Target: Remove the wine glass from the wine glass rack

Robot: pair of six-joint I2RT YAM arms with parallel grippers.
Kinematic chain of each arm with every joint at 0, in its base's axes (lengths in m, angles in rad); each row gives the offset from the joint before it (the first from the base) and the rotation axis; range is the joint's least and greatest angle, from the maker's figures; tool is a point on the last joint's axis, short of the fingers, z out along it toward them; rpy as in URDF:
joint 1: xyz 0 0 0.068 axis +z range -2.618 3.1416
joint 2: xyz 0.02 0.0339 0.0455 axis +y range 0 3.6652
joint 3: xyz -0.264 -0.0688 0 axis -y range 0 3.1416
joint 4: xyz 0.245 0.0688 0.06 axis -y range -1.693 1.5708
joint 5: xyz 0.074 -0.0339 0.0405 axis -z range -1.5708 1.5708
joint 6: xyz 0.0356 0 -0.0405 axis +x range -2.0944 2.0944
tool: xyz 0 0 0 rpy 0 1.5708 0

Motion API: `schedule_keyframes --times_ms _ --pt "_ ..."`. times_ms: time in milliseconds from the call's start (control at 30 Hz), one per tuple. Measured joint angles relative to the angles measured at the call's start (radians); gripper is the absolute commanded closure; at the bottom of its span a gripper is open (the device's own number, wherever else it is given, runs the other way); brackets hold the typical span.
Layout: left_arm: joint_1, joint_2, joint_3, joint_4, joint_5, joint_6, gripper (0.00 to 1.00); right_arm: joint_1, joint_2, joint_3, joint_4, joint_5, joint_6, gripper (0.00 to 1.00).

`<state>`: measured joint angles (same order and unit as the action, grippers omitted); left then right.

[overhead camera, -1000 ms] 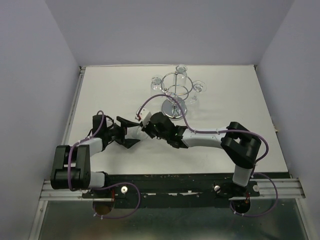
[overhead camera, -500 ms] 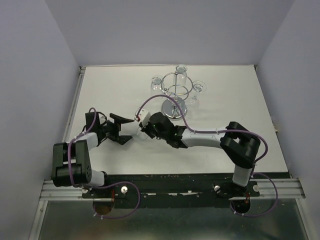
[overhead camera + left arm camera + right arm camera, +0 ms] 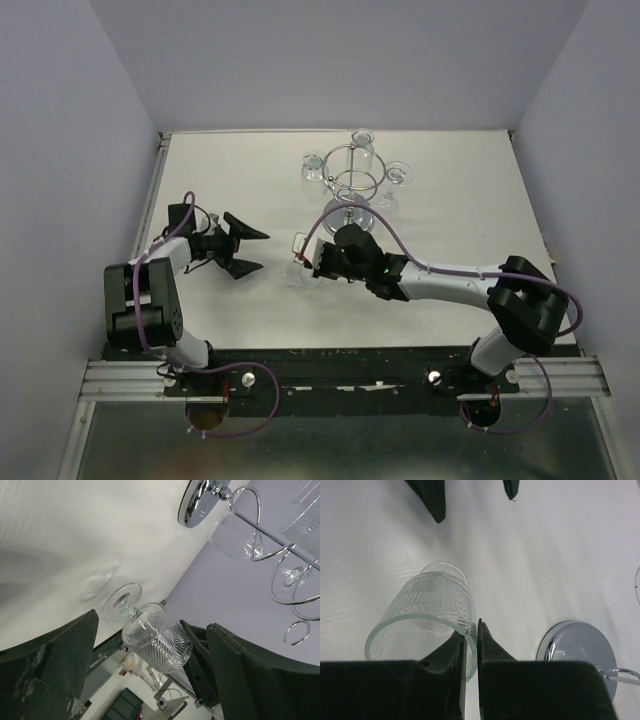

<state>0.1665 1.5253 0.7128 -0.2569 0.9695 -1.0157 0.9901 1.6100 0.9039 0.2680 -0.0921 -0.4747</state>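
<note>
Clear glass with a cut herringbone pattern: one wine glass (image 3: 427, 615) is off the rack (image 3: 350, 185) and sits in front of it and to its left, low over the white table (image 3: 230, 180). The right gripper (image 3: 471, 636) has its two dark fingers pinched on the wall of the bowl at the rim, one finger inside the mouth and one outside. The glass lies tilted, mouth toward the gripper and round foot pointing away from the rack, toward the left gripper. Whether the foot touches the table cannot be told.

The rack is a chrome wire stand with a round mirrored base (image 3: 575, 642), standing upright toward the far side of the table. The held glass is near the base but apart from it. Other glasses hang upside down from the loops, one on the rack's left (image 3: 313, 166), one at its far side (image 3: 362, 140) and one on its right (image 3: 398, 176).

The left gripper (image 3: 260, 249) is further out to the left of the rack, beyond the held glass, with its jaws spread wide and nothing between them. Its open fingers point back toward the glass and the rack, with bare table between its fingertips and the foot of the glass.

The right arm reaches in from the rack's near right side, and its forearm crosses just in front of the base. A purple cable (image 3: 325, 215) from its wrist arcs up beside the base. Pale lavender walls (image 3: 300, 60) close in the table behind the rack and on both sides.
</note>
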Motion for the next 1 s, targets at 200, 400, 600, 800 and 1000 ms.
schedule_keyframes --times_ms 200,400,600,800,1000 --pt "0.002 0.026 0.178 -0.170 -0.109 0.262 0.01 -0.040 -0.077 -0.027 -0.079 -0.056 -0.121 0.99" --pt "0.003 -0.001 0.359 -0.274 -0.250 0.594 0.01 -0.095 -0.101 0.049 -0.284 -0.086 -0.170 0.99" --pt "0.003 -0.101 0.367 -0.336 -0.289 0.834 0.02 -0.137 -0.101 0.130 -0.526 -0.138 -0.242 0.97" --pt "-0.019 -0.179 0.355 -0.360 -0.349 0.986 0.01 -0.138 -0.050 0.227 -0.778 -0.201 -0.374 0.97" --pt "-0.027 -0.266 0.314 -0.382 -0.336 1.179 0.02 -0.138 0.028 0.326 -0.909 -0.237 -0.410 0.73"
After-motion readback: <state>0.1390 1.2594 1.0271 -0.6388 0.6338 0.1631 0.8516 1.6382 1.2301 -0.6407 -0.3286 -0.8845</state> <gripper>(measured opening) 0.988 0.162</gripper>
